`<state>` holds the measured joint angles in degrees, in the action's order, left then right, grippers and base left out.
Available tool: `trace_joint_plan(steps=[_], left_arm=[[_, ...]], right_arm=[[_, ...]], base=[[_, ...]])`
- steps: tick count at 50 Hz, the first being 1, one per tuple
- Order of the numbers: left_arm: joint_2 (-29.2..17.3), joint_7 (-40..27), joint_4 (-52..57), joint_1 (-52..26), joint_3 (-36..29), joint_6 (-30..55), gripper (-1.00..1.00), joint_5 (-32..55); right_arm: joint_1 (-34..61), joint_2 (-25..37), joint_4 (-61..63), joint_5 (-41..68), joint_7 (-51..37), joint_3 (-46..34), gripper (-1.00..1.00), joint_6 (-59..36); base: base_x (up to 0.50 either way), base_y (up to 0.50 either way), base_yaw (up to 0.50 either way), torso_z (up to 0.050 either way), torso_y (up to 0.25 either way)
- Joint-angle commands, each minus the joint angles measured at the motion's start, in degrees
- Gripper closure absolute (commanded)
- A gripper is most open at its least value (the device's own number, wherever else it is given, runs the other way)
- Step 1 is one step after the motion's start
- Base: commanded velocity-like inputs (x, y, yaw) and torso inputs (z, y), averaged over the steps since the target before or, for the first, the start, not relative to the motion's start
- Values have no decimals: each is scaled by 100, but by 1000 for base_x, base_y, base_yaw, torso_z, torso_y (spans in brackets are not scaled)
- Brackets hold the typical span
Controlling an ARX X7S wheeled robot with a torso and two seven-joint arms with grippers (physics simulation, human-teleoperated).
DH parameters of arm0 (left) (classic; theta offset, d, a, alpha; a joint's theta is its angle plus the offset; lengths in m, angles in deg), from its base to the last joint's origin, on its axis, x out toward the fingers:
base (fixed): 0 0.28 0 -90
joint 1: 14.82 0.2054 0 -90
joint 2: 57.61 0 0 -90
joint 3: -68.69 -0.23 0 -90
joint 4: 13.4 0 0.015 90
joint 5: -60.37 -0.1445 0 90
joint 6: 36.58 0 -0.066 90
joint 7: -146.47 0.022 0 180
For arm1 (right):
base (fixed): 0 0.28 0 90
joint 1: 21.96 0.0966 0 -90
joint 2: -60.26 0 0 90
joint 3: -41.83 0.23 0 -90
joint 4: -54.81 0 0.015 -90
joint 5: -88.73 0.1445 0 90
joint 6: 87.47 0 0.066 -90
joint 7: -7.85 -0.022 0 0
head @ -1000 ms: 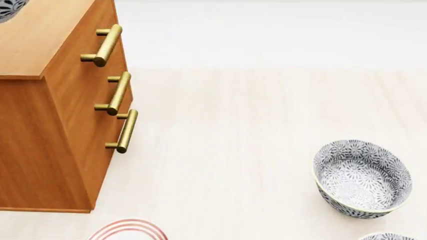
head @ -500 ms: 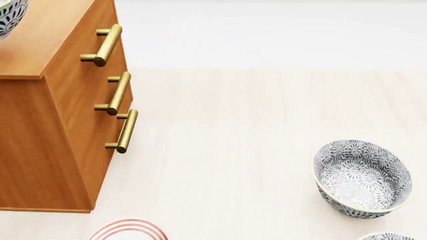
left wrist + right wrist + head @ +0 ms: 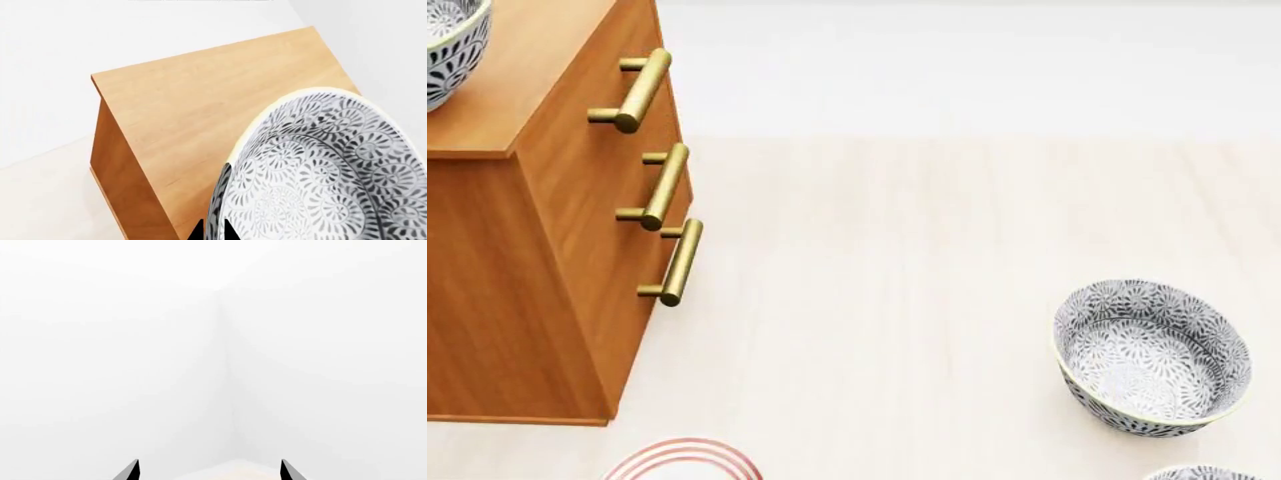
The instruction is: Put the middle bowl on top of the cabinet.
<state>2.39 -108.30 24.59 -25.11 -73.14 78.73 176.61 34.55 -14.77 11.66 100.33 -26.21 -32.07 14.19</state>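
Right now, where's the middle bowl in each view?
Head view: the middle bowl is cut off at the top-left corner, over the cabinet top.
Left wrist view: it fills the lower right, rim pinched in the left tool.
Right wrist view: not in it; only blank white and the right tool's tips.
Shared landmark: the cabinet top.

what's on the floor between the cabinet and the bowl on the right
Nothing: in the head view the stretch of pale floor between the cabinet and the bowl on the right is bare. A pink-ringed object sits below that line, near the cabinet's base.
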Motion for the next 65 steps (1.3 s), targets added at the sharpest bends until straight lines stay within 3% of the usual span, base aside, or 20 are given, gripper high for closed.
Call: trace_joint_plan(steps=[1, 12, 13, 31, 52, 65], left_arm=[[147, 296, 27, 9, 199, -40, 100, 69], [114, 333, 16, 10, 182, -34, 100, 28], [106, 339, 44, 17, 187, -47, -100, 24], [-202, 45, 963, -53, 219, -285, -100, -201], [-1175, -1024, 3801, -22, 310, -575, -100, -649], [-1587, -990, 5088, 300, 240, -662, -100, -1030]], right_arm=[[-47, -104, -7, -126, 128, 150, -100, 67], [-5, -74, -34, -148, 121, 115, -100, 53], [-9, -74, -36, -144, 120, 119, -100, 61], [-7, -45, -43, -135, 100, 102, -100, 61], [-3, -13, -68, -145, 79, 83, -100, 66], [-60, 8, -74, -131, 66, 104, -100, 123]], base=[[0, 0, 0, 0, 0], [0, 0, 0, 0, 0], [0, 0, 0, 0, 0], [0, 0, 0, 0, 0], [0, 0, 0, 0, 0], [0, 0, 0, 0, 0]])
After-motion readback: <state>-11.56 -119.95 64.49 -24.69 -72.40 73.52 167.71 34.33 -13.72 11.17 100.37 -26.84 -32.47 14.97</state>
